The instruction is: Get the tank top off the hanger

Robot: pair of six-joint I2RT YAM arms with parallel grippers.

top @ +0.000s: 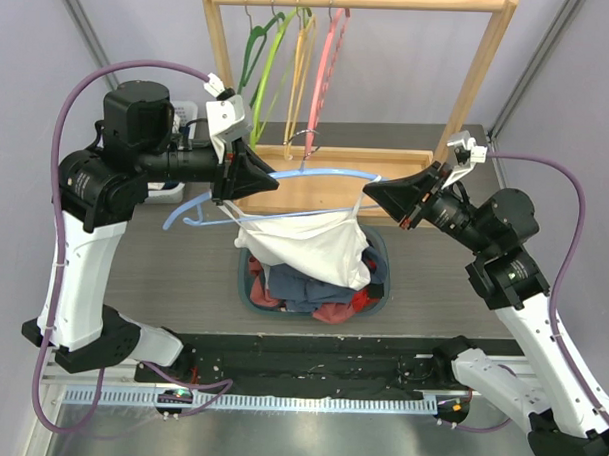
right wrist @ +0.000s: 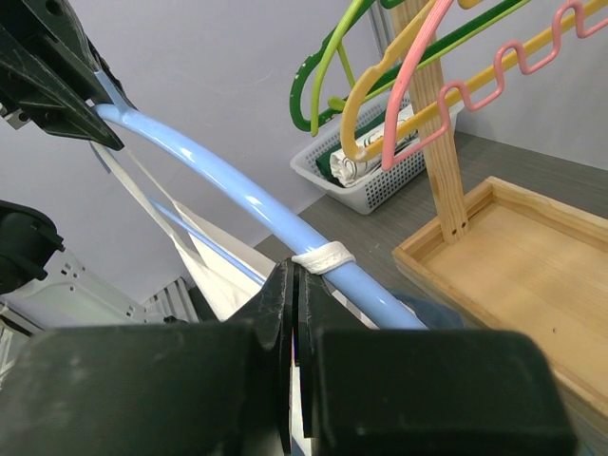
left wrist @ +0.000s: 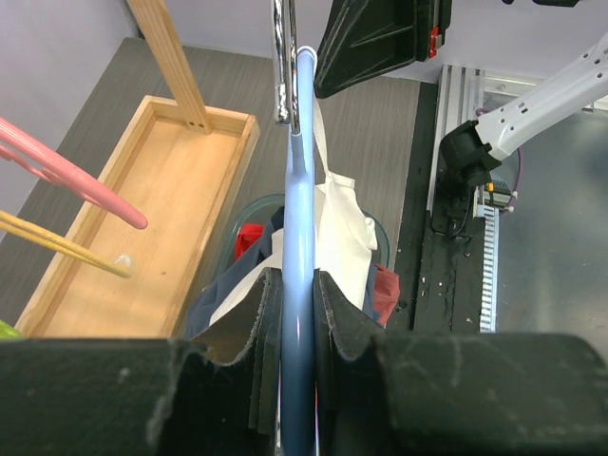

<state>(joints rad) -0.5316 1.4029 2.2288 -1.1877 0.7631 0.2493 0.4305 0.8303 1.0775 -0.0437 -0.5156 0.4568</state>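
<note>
Top view: blue hanger (top: 326, 171) is clamped at its left end by left gripper (top: 274, 184). White tank top (top: 309, 246) is draped under hanger, w/ laundry basket (top: 244, 286) below.
Left wrist: hanger is squeezed btwn fingers (left wrist: 255, 323).
Right wrist: right gripper (right wrist: 293, 273) is closed tight beside strap (right wrist: 323, 256); hold on strap can't be told. Wooden tray (right wrist: 503, 256) is seen beyond hanger.

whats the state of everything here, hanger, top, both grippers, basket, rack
blue hanger: held up off the rail, clamped by the left gripper
tank top: on the hanger, strap looped over its right end, body sagging above the basket
left gripper: shut on the blue hanger
right gripper: shut, tips at the strap, pinch not certain
laundry basket: full of clothes
wooden rack: spare hangers hung on it
</note>
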